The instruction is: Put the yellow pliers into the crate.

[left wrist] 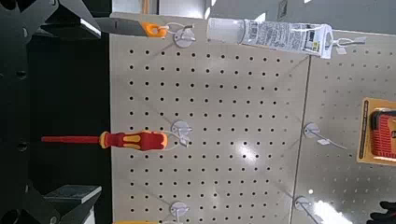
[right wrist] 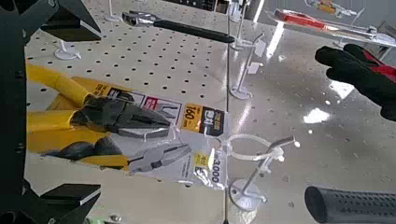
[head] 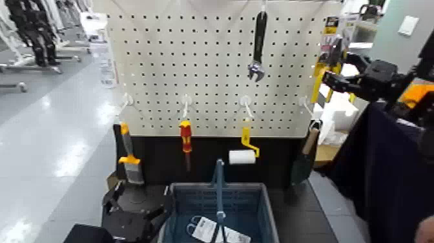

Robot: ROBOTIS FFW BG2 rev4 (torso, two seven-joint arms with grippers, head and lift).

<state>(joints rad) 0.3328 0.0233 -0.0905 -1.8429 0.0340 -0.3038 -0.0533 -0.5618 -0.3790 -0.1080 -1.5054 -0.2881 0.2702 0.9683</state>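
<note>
Both arms noted. My right gripper point(head: 337, 79) is raised at the right edge of the pegboard point(head: 194, 64), open beside the yellow pliers point(right wrist: 89, 126); their retail card point(right wrist: 187, 131) lies against a white hook point(right wrist: 257, 154). My left gripper point(head: 132, 216) sits low beside the crate point(head: 219, 210); its fingers are open. Crate stands below the board, handle point(head: 219, 187) upright, carded items inside. Adjustable wrench point(head: 258, 45) hangs near the top.

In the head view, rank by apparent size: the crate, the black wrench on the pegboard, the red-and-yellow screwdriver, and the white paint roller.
1. crate, largest, though nearest the camera
2. black wrench
3. red-and-yellow screwdriver
4. white paint roller, close to the screwdriver, so that order is unsure
</note>
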